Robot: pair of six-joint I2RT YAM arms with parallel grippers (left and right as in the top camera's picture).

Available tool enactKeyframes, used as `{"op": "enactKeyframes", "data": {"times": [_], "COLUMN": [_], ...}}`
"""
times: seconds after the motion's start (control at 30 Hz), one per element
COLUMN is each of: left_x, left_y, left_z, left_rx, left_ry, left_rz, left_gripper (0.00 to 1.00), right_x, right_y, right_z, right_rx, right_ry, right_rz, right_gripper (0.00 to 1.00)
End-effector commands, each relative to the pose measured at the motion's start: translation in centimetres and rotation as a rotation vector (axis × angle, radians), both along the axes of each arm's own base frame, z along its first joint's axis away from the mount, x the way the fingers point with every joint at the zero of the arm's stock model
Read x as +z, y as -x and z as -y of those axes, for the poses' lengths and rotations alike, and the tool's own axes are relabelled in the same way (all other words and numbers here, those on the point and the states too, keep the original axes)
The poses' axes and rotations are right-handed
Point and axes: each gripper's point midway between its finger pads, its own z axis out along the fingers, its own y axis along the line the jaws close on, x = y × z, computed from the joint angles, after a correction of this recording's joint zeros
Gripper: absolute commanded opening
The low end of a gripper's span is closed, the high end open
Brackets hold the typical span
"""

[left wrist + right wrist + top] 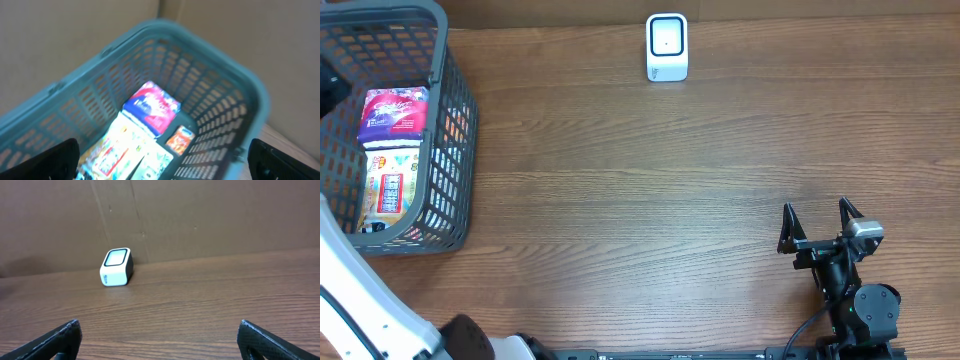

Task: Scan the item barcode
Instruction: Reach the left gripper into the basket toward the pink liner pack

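Overhead, a grey mesh basket [455, 120] is seen at the left end of the wooden table [620, 200], and the goods to be scanned lie inside it: a pink-and-purple packet [393, 112] with a yellow-and-white packet [390, 185] just beside it. A small orange packet [179, 140] is also made out in the blurred left wrist view. The white scanner [667, 47] stands well apart from the basket, at the far edge of the table. The left gripper [162, 150] is held above the basket with its jaws spread wide and nothing between them. The right gripper [816, 208] rests near the front right, likewise spread and empty, facing the scanner. Nothing of the task is judged done: an item has yet to be grasped, lifted out, carried over, and its barcode presented to the scanner window.
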Motion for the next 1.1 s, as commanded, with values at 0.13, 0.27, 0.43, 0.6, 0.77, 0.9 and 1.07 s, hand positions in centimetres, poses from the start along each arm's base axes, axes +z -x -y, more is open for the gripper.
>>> {"op": "enactKeyframes", "data": {"times": [0.13,0.27,0.43,0.6,0.77,0.9,1.07], "left_x": [-6.1,-9.5,-13.7,-17.8,-21.8,-24.2,-27.6], "left_y": [-2.5,-4.1,-5.9,-7.4,-9.0,-10.1,-11.2], "left_z": [-2.6,-3.9,-5.3,-7.0,-8.2,-8.5,-8.2], "left_rx": [0.044,0.050,0.052,0.072,0.091,0.090,0.115], "left_ry": [0.167,0.208,0.250,0.270,0.267,0.279,0.333], "left_rz": [-0.088,-0.146,-0.204,-0.261,-0.312,-0.329,-0.350], "left_gripper": [1.00,1.00,1.00,1.00,1.00,1.00,1.00], "right_x": [-0.1,-0.1,-0.1,-0.1,-0.1,-0.1,-0.1], "right_y": [0.0,0.0,0.0,0.0,0.0,0.0,0.0], "right_z": [0.0,0.0,0.0,0.0,0.0,0.0,0.0], "right_rx": [-0.004,-0.004,-0.004,-0.004,-0.004,-0.004,-0.004], "right_ry": [-0.001,-0.001,-0.001,-0.001,-0.001,-0.001,-0.001], "right_rz": [0.005,0.005,0.005,0.005,0.005,0.005,0.005], "right_gripper": [1.00,1.00,1.00,1.00,1.00,1.00,1.00]}}
